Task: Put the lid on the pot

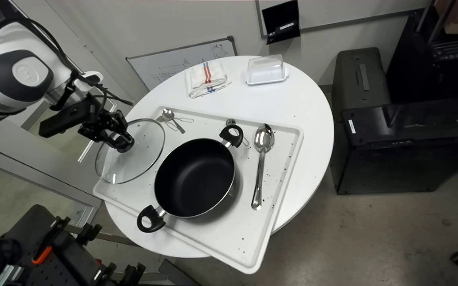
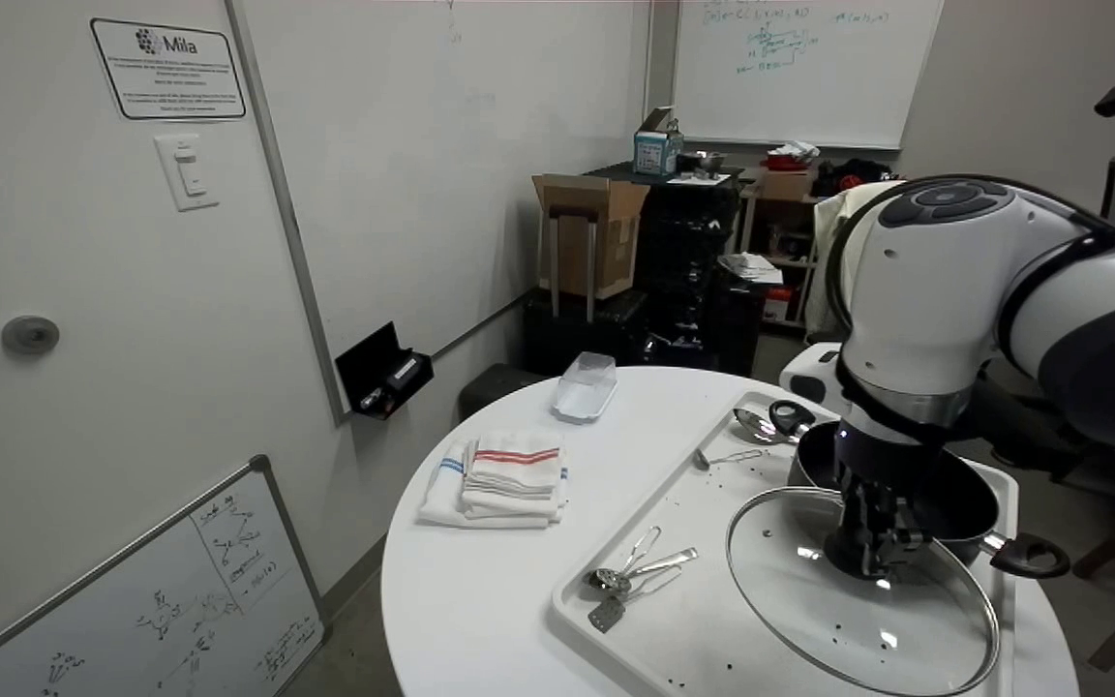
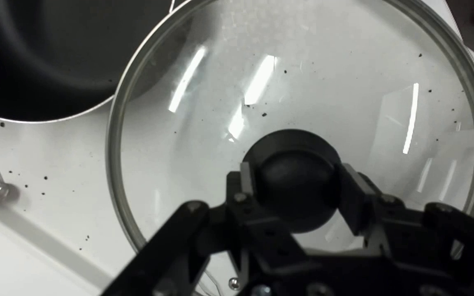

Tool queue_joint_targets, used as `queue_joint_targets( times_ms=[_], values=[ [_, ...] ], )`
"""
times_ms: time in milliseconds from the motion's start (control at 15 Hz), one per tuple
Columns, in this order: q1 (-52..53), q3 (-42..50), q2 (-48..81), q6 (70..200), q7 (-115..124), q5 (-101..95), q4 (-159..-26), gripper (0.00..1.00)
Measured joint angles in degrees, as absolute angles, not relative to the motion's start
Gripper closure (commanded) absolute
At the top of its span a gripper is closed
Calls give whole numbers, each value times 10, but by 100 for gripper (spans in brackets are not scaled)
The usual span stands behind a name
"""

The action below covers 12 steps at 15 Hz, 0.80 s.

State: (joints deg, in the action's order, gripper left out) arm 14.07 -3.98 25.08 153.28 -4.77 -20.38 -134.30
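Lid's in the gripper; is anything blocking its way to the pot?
Nothing visible stands between the lid, held in the gripper, and the open pot. The large spoon lies on the pot's far side from the lid, off that path.

The arm (image 2: 945,300) is mostly white; cable (image 2: 834,271), pincer (image 3: 298,187) black.

Folded towels (image 1: 208,79) share white bench (image 1: 308,119) with tray (image 1: 233,238)

A large metal spoon (image 1: 264,139) and smaller metal utensils (image 1: 168,114) lie on the tray, dark specks (image 3: 45,178) scattered around them. As I look on, a clear-covered white dish (image 1: 266,72) sits near the towels; a scribbled whiteboard (image 2: 180,590) stands by the wall (image 1: 177,24).
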Motion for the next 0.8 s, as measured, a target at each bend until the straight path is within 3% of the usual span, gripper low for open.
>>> queue_joint_targets(
  times_ms=[800],
  values=[
    [84, 23, 215, 1530, -46, -210, -1379, 75]
  ],
)
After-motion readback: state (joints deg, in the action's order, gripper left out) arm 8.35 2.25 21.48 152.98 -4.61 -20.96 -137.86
